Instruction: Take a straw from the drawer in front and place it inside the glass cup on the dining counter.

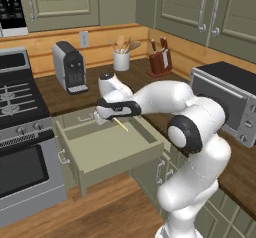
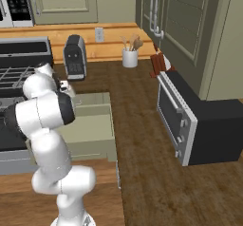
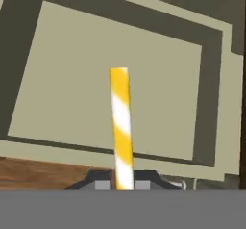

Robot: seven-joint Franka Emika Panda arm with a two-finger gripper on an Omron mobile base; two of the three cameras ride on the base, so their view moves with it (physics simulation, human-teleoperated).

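Note:
The straw (image 3: 121,127), striped yellow and white, stands up between my fingertips (image 3: 102,184) in the hand view, with my gripper (image 3: 124,184) shut on its lower end. In the left base view my gripper (image 1: 111,116) hangs over the back of the open drawer (image 1: 110,149), and the straw (image 1: 121,124) slants down out of it above the pale green inside. The drawer (image 2: 92,123) stands pulled out from the worktop, and its floor (image 3: 72,79) is bare. My hand (image 2: 65,86) peeks out behind the arm. The glass cup and the dining counter are out of view.
A stove (image 1: 15,107) flanks the drawer on the left. On the worktop stand a coffee machine (image 1: 70,67), a utensil crock (image 1: 121,59), a knife block (image 1: 160,62) and a toaster oven (image 2: 190,120). Wood floor (image 1: 100,207) lies below the drawer.

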